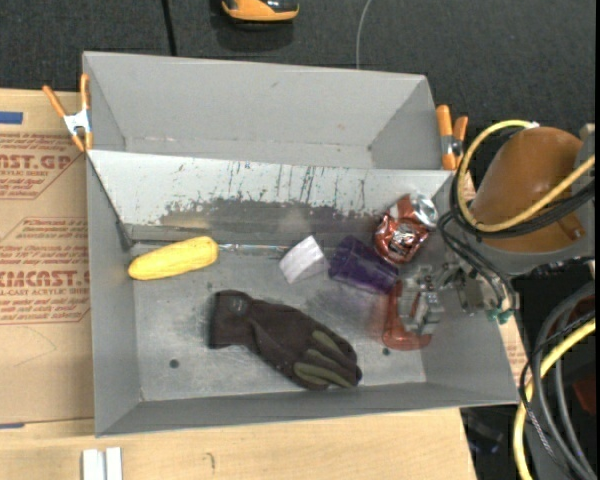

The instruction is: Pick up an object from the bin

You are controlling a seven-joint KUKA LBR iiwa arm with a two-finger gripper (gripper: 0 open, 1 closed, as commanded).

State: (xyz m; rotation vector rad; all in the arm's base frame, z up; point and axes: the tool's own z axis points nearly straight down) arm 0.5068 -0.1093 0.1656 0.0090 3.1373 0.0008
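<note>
Although the hand [417, 308] sits low at the lower right of the grey metal bin [250, 118], directly over a small glossy red object [404, 334] near the right wall, nothing looks lifted. The red object appears to rest on the bin floor, partly covered by the hand. Whether the hand is clenched or released cannot be told, because its metal parts overlap the object beneath, so no grasp can be claimed. Just above it in the frame lie a crushed red and silver can [402, 233] and a purple translucent plastic piece [358, 265], both near the hand but apart from it. A small white folded scrap [302, 258] sits just left of the purple piece. Further left, a yellow corn-cob-shaped toy [173, 258] lies at the foot of the back slope. A dark brown fabric glove [280, 338] sprawls across the lower middle, well clear of the hand. By my judgement the task stands at the approach or gripping stage. A firm hold on one thing, most likely the red object, and the lift out of the bin are left to do.
</note>
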